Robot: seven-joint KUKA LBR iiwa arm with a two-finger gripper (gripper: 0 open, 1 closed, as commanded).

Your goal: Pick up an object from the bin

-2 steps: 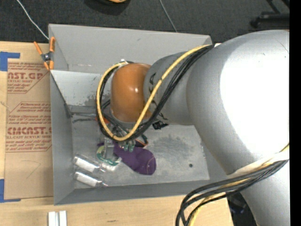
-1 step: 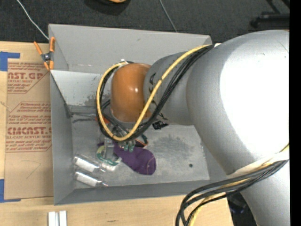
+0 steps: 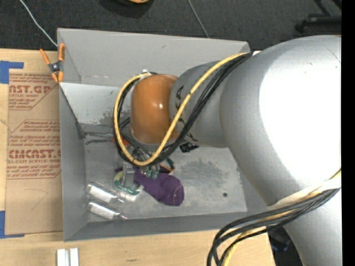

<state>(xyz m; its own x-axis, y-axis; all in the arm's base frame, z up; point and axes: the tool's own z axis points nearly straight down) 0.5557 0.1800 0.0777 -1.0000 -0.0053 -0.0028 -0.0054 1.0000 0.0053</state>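
Bin [image 3: 71,165]: we see a grey metal bin with sloping walls. Its few things lie together in the lower left part of the floor, and the floor to the right is bare and scuffed.

Upper tube [image 3: 99,192]: a short, pale tube lies on its side near the lower left corner, slanting down to the right.

Lower tube [image 3: 103,209]: a second pale tube of the same kind lies on its side just below the first and nearly parallel to it. It is close to the bin's near wall, and the two look slightly apart.

Hand [image 3: 127,183]: it sits low in the bin, under the wrist, between the upper tube and the cloth. A small clear, greenish bit shows at its tip, and we cannot tell whether that belongs to the hand or to the bin. We cannot tell whether the hand is spread or pressed together, nor whether it pinches anything.

Cloth [image 3: 165,189]: a purple, soft, bunched piece lies on the floor just right of the hand. Its left end is right beside the hand's tip, and it is the thing nearest the hand.

Cover [image 3: 151,108]: a rounded orange cap sits on the wrist, above the hand.

Cables [image 3: 117,121]: yellow and black cables loop round the cover's left side and down toward the hand.

Arm [image 3: 277,121]: the thick silver arm reaches in from the right, over the bin's right half.
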